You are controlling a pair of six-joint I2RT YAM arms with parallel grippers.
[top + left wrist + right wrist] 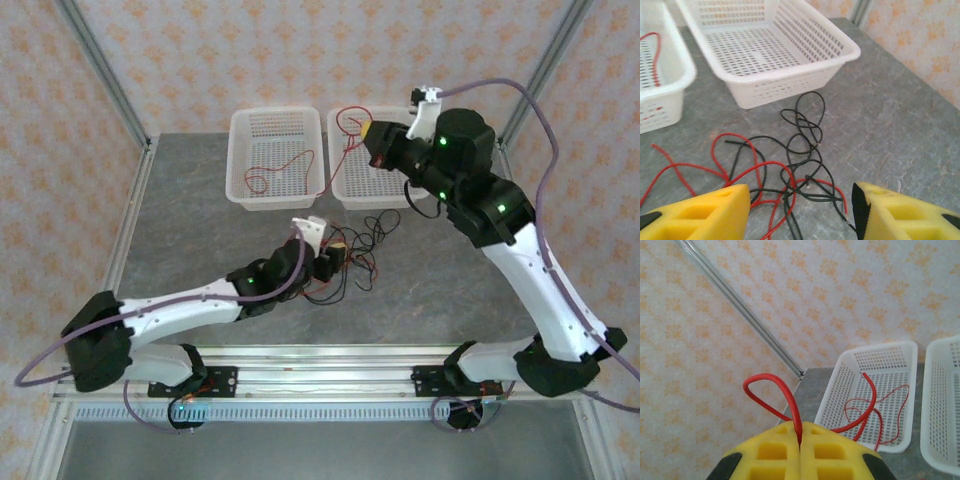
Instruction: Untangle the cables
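L claw (800, 205): well above worktop (450, 290) centre, fingers (715, 210) part open, nothing between them.
Tangle (790, 170): red + black cables crossed over each other at worktop centre, just ahead of L claw and short of the baskets. Black loops reach toward R basket's near wall. One red end trails off left.
Step (judged): L arm to draw one strand out of the tangle.
Method, L: go for a free end or outer loop, not the mid crossing. Close on a single strand only. The red tail at left looks least caught. Lift slow; if the pile comes up w/ it, stop & re-grip.
L basket (240, 150): far side, left of centre, holds one loose red cable (285, 170).
R basket (790, 90): just beside L basket, far side.
R claw (800, 437): raised by R basket's far-left corner, fingers pressed together on a held red cable (771, 382), which loops above the pads and hangs down.
Method, R (judged): held red likely belongs w/ the red in L basket. Get its whole length over the basket before release.
Risk: tail draped over a rim, or dropped back onto the tangle.
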